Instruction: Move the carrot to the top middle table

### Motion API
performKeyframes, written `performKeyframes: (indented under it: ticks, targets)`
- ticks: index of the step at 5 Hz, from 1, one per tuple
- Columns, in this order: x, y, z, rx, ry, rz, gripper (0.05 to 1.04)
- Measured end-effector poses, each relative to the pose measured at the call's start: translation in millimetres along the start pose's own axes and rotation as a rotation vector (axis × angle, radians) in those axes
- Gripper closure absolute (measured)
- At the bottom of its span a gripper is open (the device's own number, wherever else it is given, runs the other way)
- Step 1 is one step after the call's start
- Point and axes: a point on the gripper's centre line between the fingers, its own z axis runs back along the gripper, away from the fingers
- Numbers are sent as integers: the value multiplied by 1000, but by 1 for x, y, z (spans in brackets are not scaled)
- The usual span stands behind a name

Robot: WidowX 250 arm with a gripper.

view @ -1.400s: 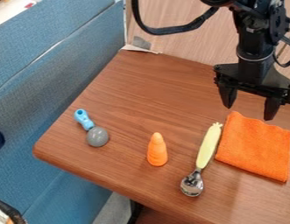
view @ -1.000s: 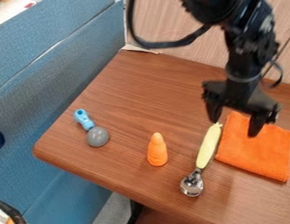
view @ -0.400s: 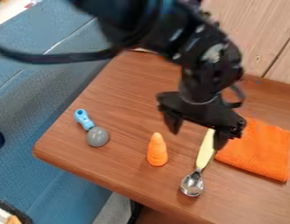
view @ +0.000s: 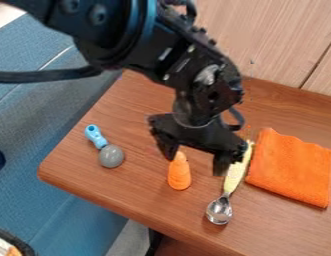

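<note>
The black gripper hangs open over the middle of the table, its two fingers spread wide and nothing held between them. Below its left finger lies the small orange carrot on the wooden table, its narrow end pointing up the view and partly overlapped by that fingertip. Whether finger and carrot touch, I cannot tell. The right finger is over the board-like tabletop, just left of the spoon's handle.
A spoon with a yellow handle lies right of the carrot, and an orange cloth beyond it. A blue-handled toy with a grey round head is at the left. A wooden wall stands behind the table.
From the upper right, the gripper has travelled left and down the view, past the cloth and spoon handle, to the carrot, staying open. The carrot and the other objects have not moved.
</note>
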Motion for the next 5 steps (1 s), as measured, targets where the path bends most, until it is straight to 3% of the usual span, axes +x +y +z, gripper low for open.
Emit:
performKeyframes:
  ticks: [1,2,4,5]
  targets:
    - [-4,12,-15,8,32,30,84]
    - [-7,23,-28,0,25,61,84]
    - [-2,19,-62,1,80,15,121]
    - [1,14,-67,25,93,-4,423]
